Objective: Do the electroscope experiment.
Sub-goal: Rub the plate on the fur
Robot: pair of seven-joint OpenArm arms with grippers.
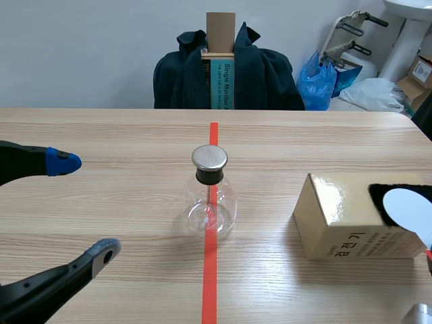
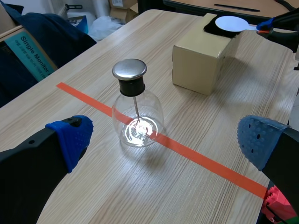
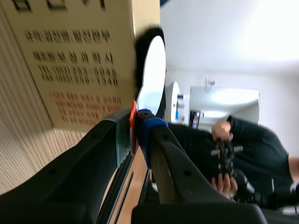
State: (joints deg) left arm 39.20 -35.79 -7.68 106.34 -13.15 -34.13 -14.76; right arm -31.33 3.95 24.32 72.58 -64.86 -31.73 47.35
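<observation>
Two grippers are reported. My left gripper (image 1: 84, 206) has its jaws spread wide with nothing between them, and it is at 9 o'clock from the clear glass flask with a round metal cap (image 1: 210, 196). The flask stands upright on the orange-red tape line of the wooden table (image 1: 101, 121), ahead of my spread fingers. My right gripper (image 3: 134, 133) has its jaws pinched on the thin orange-red handle (image 3: 133, 122) of a flat white round disc (image 1: 408, 209). The disc lies on a black fuzzy patch (image 1: 380, 196) atop the tan cardboard box (image 1: 331, 216). The box is at 3 o'clock from the flask, well apart.
</observation>
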